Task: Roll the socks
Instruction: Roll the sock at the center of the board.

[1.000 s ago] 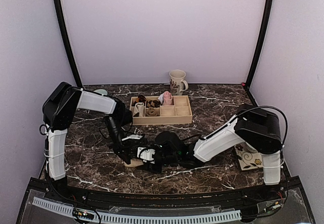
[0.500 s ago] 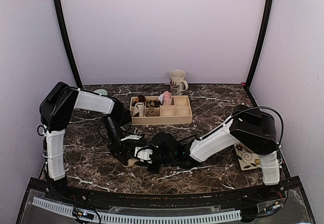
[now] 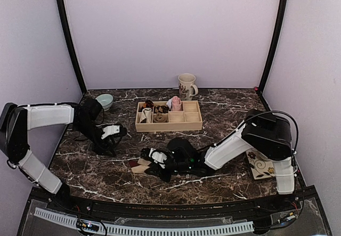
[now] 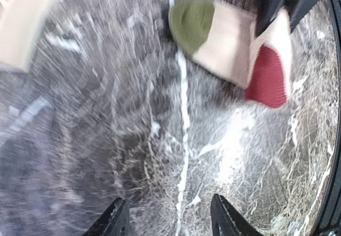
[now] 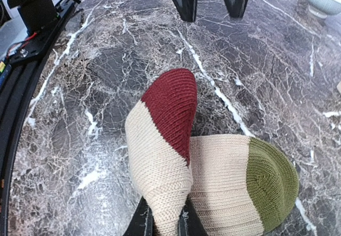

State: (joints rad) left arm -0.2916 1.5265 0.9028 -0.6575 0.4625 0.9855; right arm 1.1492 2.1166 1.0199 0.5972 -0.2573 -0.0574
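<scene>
Socks (image 3: 138, 165): tan fabric, with a dark-red end folded over a green-tipped part, lying near the middle of the front edge.
Right gripper (image 5: 164, 221): clamped on the tan fold.
Left gripper (image 4: 170, 220): fingers apart and holding nothing. It has swung off the socks toward the left edge.
Table (image 3: 224, 116): dark marble.
Back edge: tray (image 3: 169, 124), mug (image 3: 186, 85).
Back-left corner: bowl (image 3: 105, 100).
Room: bare marble lies between the socks and the left gripper.

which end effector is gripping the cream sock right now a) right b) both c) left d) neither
a: the right end effector pinches a fold of the cream sock, while the left end effector hangs open and empty, away from it.
</scene>
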